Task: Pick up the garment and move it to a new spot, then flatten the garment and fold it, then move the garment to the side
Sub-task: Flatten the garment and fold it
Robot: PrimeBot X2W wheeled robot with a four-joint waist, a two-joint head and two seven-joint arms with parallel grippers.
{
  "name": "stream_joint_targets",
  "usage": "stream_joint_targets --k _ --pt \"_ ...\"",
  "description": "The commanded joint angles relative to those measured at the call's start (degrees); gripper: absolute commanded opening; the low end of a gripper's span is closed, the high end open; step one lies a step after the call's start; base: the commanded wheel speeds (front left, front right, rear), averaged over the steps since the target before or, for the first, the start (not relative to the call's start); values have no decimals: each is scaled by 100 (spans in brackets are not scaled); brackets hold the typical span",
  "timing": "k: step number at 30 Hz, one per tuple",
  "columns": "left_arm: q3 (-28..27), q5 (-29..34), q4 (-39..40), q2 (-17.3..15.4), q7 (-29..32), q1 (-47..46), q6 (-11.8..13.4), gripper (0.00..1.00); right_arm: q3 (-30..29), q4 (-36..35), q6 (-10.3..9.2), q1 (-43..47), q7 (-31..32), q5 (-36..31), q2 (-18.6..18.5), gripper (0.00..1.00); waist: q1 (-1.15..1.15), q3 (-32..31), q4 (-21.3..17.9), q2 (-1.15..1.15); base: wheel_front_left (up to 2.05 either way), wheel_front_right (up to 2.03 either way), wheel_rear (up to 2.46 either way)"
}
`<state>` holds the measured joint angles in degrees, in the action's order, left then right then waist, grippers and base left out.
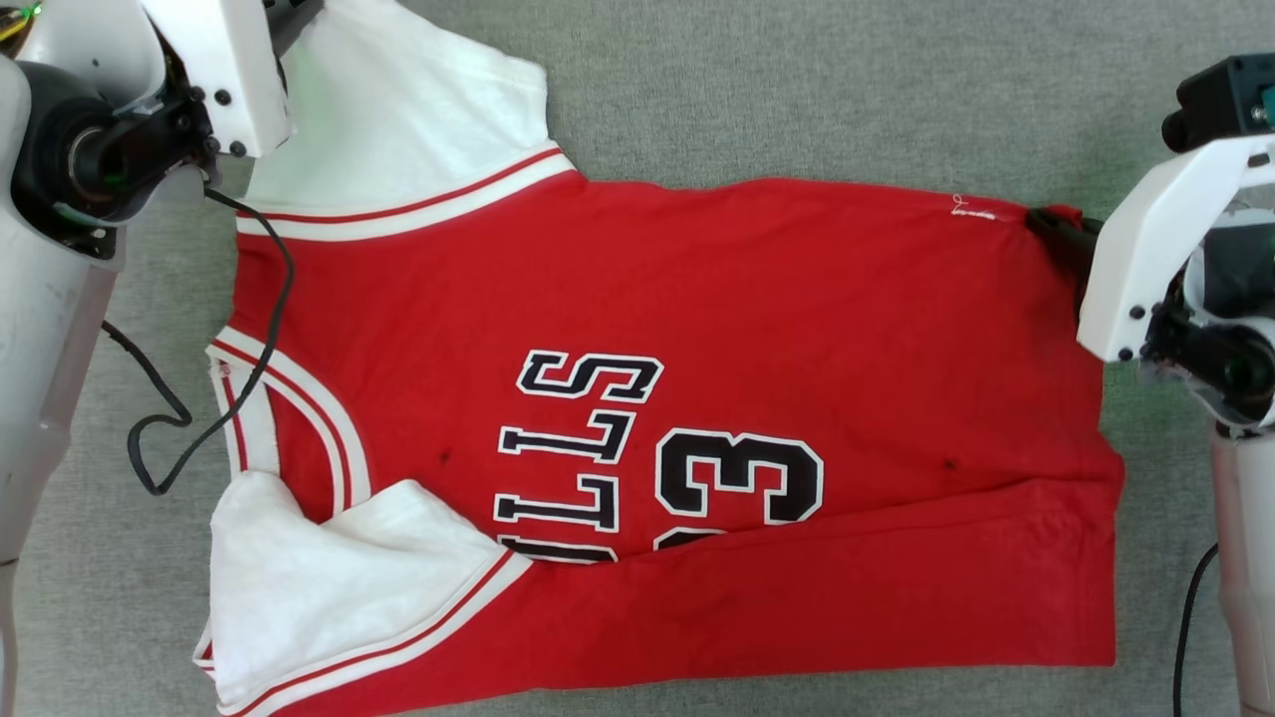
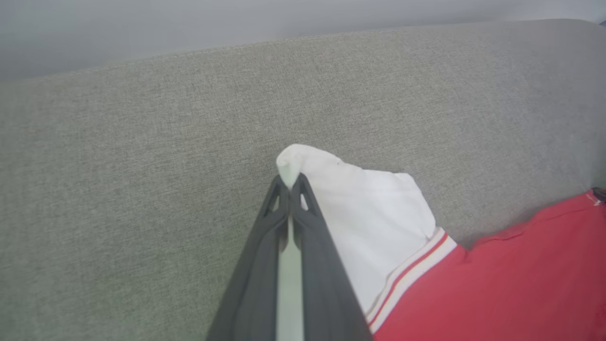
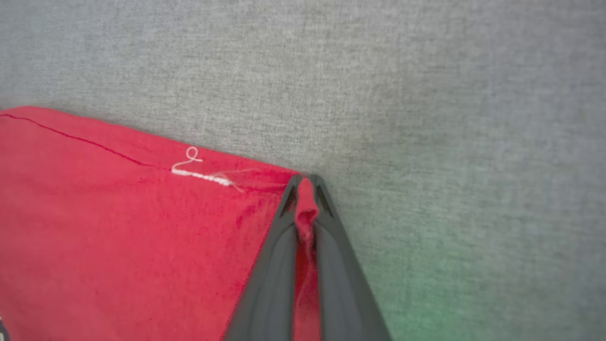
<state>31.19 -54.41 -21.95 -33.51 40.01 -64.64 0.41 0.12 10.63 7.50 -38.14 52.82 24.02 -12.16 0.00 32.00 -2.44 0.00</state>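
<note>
The garment (image 1: 637,329), a red jersey with white sleeves and black lettering, lies spread sideways on the grey surface, its near long edge folded over. My left gripper (image 2: 289,182) is shut on the tip of the far white sleeve (image 2: 360,213); in the head view its fingers show partly at the top edge, just right of the white wrist housing at the top left. My right gripper (image 3: 307,182) is shut on the far hem corner of the garment (image 3: 142,227), with red cloth pinched between its dark fingers (image 1: 1058,231) at the right edge of the head view.
The grey fabric surface (image 1: 797,90) extends all around the jersey. A black cable (image 1: 179,418) loops down from my left arm over the collar area. My right arm's white housing (image 1: 1155,249) stands just beyond the hem.
</note>
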Motion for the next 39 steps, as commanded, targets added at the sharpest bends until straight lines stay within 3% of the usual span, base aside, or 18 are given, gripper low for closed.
stream_joint_targets --k 1,10,21,30,31,32,33,34,35,36,37,38,39 --pt "-47 -35 -18 -8 -77 77 -44 0 114 126 -3 323 8 -14 39 0 0 -100 -5 0 0 0 0" --pt "-306 -241 80 -190 -790 916 -159 0 -92 -465 -3 825 -782 -167 -219 0 0 -918 118 0 0 0 0" --pt "-950 -893 955 -536 -1834 3611 324 0 -336 -553 -3 2314 -1341 -24 -68 0 0 -1933 196 0 0 0 0" --pt "-1089 -1335 1454 -327 -2454 5722 673 0 -467 -69 -3 3158 -2016 -20 58 0 0 -2328 250 0 0 0 0" --pt "-1088 -1355 1488 -295 -2506 5893 705 0 -454 16 -3 3220 -2075 19 106 4 0 -2357 238 0 0 0 0" --pt "-1065 -1399 1511 -257 -2526 6047 719 0 -439 83 -3 3265 -2137 30 121 20 0 -2380 228 0 0 0 0" --pt "-1038 -1395 1518 -226 -2563 6185 750 0 -411 158 -3 3295 -2204 11 108 44 0 -2412 218 0 0 0 0" --pt "-1023 -1380 1505 -196 -2615 6295 781 0 -396 230 -3 3327 -2272 23 128 96 0 -2444 203 0 0 0 0" --pt "-1002 -1367 1490 -146 -2667 6387 804 0 -373 278 -3 3367 -2335 54 143 100 0 -2476 189 0 0 0 0" --pt "-974 -1344 1465 -82 -2732 6469 836 20 -359 325 -3 3412 -2403 40 121 100 0 -2509 176 0 0 0 0" --pt "-931 -1331 1447 -25 -2755 6553 861 49 -345 344 -3 3457 -2473 36 103 100 0 -2545 157 0 0 0 0" --pt "-884 -1331 1427 27 -2787 6632 867 92 -345 346 -3 3506 -2551 49 97 100 0 -2591 139 0 0 0 0" --pt "-875 -1335 1390 68 -2852 6703 861 100 -336 330 -3 3558 -2628 53 88 100 0 -2654 115 0 0 0 0"
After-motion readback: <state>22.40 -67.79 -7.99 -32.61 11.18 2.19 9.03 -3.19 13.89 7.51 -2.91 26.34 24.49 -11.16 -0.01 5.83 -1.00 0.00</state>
